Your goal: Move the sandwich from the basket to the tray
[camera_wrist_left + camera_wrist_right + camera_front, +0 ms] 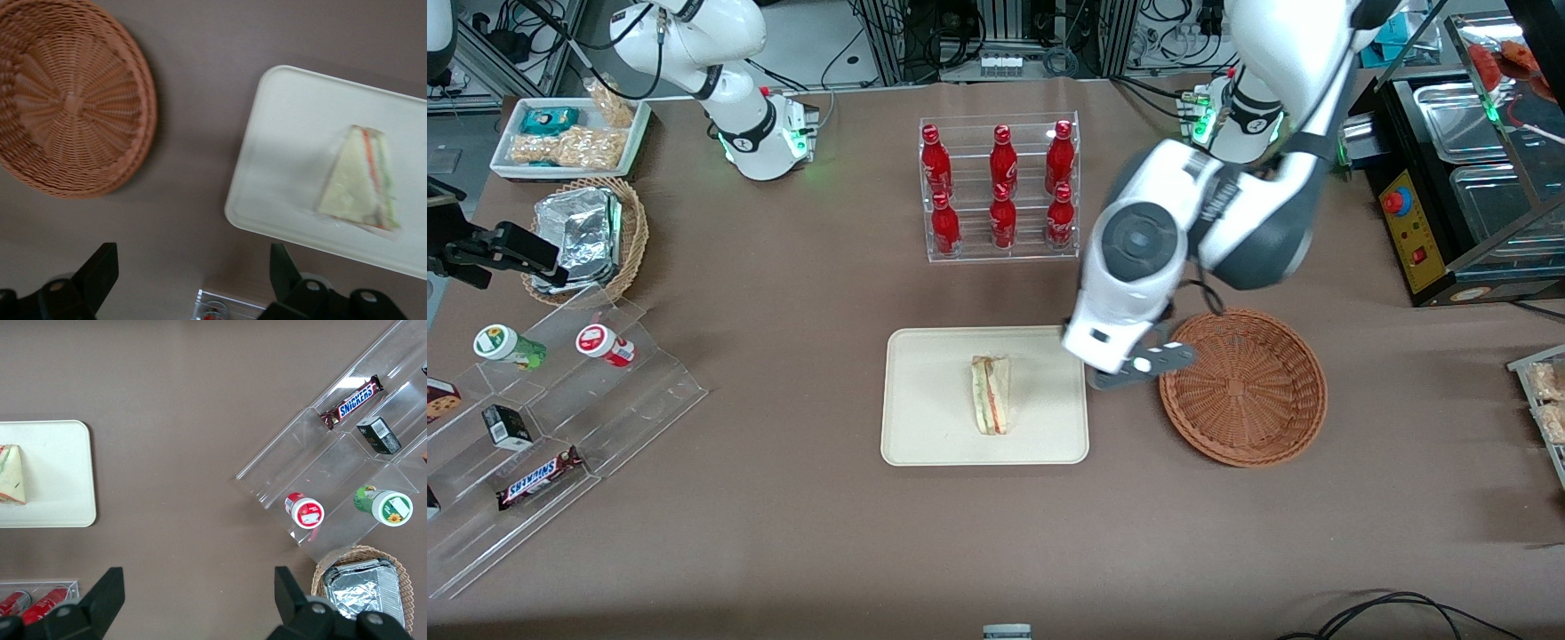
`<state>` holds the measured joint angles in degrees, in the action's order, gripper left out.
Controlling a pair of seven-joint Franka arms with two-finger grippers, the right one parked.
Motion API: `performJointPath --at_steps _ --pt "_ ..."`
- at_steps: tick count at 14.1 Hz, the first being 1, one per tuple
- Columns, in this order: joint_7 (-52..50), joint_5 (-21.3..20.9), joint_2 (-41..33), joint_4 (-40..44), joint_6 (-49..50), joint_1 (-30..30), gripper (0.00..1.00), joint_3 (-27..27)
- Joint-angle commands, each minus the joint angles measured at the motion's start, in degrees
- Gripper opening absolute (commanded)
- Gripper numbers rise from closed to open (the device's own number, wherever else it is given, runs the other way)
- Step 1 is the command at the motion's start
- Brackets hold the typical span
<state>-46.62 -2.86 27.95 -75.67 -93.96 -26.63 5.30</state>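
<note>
1. Tray (925, 427): cream, flat on the brown table; sandwich (991, 395) lies near its middle, bare tray surface all round it.
2. Basket (1263, 436): empty, beside the tray toward the working arm's end; a strip of bare table between the two rims.
3. Gripper (193, 280): jaws released, wide apart, holding nothing; hangs over that strip.
4. Bottle rack (1000, 187): farther from the front camera than the tray, well apart.
</note>
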Motion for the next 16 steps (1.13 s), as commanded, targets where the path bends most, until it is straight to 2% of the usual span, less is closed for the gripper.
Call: performJointPath --at_steps 1,4,7,12,14,16 --pt "6.43 -0.39 -10.17 -10.53 -0.44 5.26 1.00 0.42" --pt "16.35 -0.39 -17.64 -16.16 3.06 10.79 1.00 0.42" --pt "27.52 -0.39 -22.05 -16.09 10.01 16.07 1.00 0.42" --pt "39.14 0.75 -28.29 -15.39 13.45 27.75 1.00 0.59" --pt "41.69 1.10 -29.70 -14.86 13.36 29.53 1.00 0.33" --pt "43.27 1.28 -30.75 -14.68 12.57 28.83 1.00 -4.21"
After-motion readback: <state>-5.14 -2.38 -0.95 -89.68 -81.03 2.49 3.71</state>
